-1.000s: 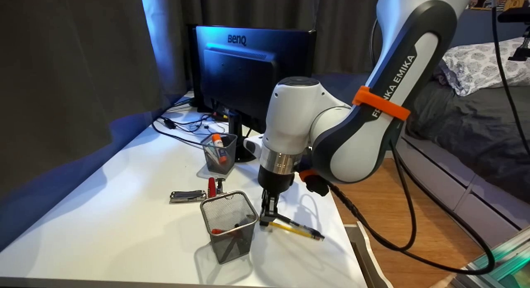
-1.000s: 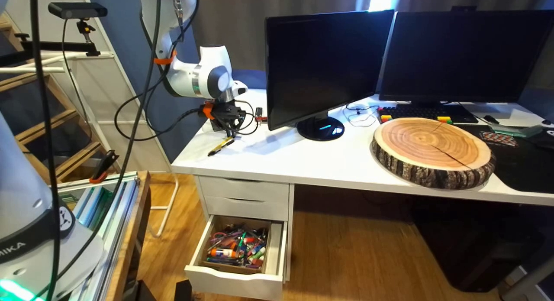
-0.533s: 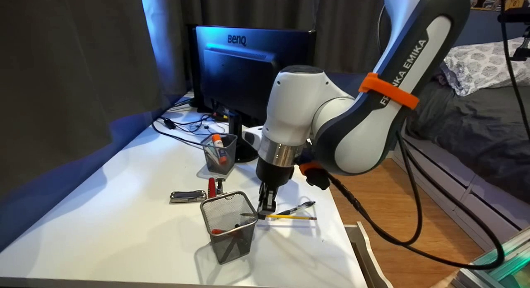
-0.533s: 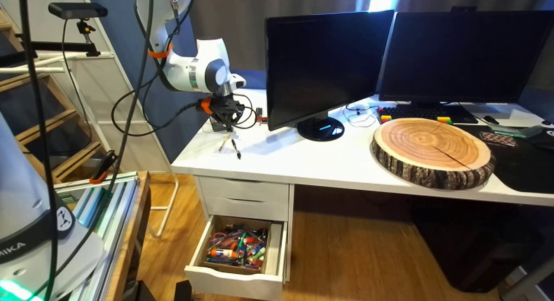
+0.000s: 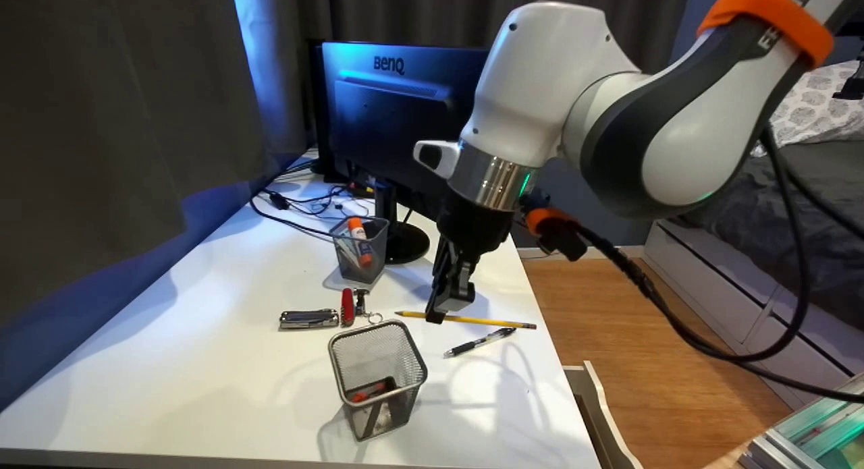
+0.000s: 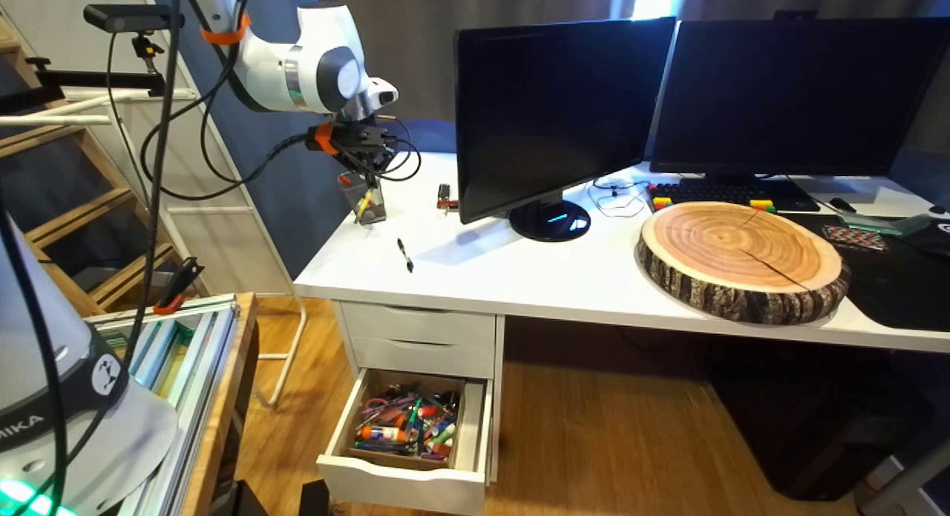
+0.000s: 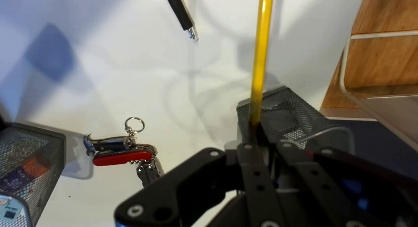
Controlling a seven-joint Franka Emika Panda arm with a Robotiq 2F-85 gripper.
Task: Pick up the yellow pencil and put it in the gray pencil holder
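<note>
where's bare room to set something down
Bare desk: between pen and wood slab, in front of the monitor base; also between curtain and multi-tool. Crowded: around the red pocketknife, between the gray pencil holder and the other mesh cup; the gripper hangs nearby, holding the yellow pencil.

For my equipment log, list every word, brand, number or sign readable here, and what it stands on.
"BenQ": back of the monitor.
"MIKA": robot arm, cut by the picture's edge.
Partly covered, unreadable: letters beside the arm's orange band.
Round emblem on the arm: no letters readable.
Too small: any print on the orange-capped tube or in the drawer.
Numbers: none readable.
</note>
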